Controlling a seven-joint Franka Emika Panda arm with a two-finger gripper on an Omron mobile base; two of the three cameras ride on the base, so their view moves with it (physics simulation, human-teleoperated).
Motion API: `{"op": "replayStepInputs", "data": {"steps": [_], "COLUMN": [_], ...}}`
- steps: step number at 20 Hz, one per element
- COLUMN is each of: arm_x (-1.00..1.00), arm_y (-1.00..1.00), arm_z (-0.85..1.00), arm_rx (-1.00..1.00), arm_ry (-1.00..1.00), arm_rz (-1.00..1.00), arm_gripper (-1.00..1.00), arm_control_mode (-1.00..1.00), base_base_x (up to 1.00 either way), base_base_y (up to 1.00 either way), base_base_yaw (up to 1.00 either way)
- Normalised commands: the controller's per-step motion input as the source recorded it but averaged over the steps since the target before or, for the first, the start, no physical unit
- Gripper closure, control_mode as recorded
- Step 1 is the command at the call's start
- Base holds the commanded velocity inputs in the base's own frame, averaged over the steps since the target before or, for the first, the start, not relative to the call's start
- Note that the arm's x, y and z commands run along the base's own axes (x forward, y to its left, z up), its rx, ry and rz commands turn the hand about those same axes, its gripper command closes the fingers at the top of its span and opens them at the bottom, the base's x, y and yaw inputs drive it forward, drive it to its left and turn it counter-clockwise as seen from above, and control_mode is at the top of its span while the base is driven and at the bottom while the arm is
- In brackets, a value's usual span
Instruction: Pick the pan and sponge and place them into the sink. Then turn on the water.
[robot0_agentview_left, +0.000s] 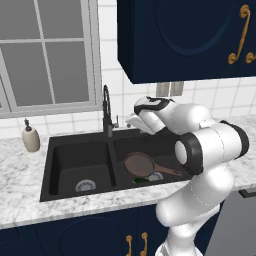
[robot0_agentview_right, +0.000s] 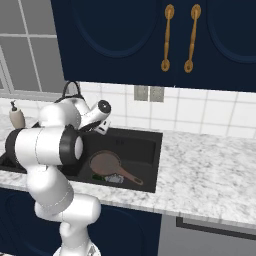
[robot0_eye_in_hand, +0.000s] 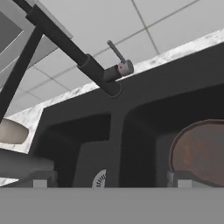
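Your gripper (robot0_agentview_left: 131, 121) hangs above the sink (robot0_agentview_left: 75, 145), just right of the faucet (robot0_agentview_left: 106, 107); its fingertips (robot0_eye_in_hand: 40, 183) stand wide apart with nothing between them. You can see the pan (robot0_agentview_left: 140, 164) lying in the right basin, handle toward the front right. At its front edge the sponge (robot0_agentview_left: 142, 179) peeks out green. Left on the counter (robot0_agentview_left: 20, 200) stands a soap bottle (robot0_agentview_left: 30, 138).

black sink (robot0_agentview_left: 75, 150), reddish-brown pan (robot0_agentview_left: 140, 164), marbled counter (robot0_agentview_right: 210, 170)
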Motion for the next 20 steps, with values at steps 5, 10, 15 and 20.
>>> {"op": "replayStepInputs", "data": {"steps": [5, 10, 15, 20], "arm_x": [0.29, 0.17, 0.19, 0.3], "arm_y": [0.06, 0.14, 0.21, 0.1], "arm_z": [-0.04, -0.11, -0.13, -0.05], "arm_rx": [0.04, 0.04, 0.02, 0.02], "arm_ry": [0.0, 0.0, 0.0, 0.0], "arm_rz": [-0.02, -0.01, -0.01, -0.01], "arm_gripper": [-1.0, -1.0, -1.0, -1.0], "arm_control_mode": [-1.0, -1.0, -1.0, -1.0], "base_base_x": [0.0, 0.0, 0.0, 0.0], "base_base_y": [0.0, 0.0, 0.0, 0.0], "base_base_yaw": [0.0, 0.0, 0.0, 0.0]}}
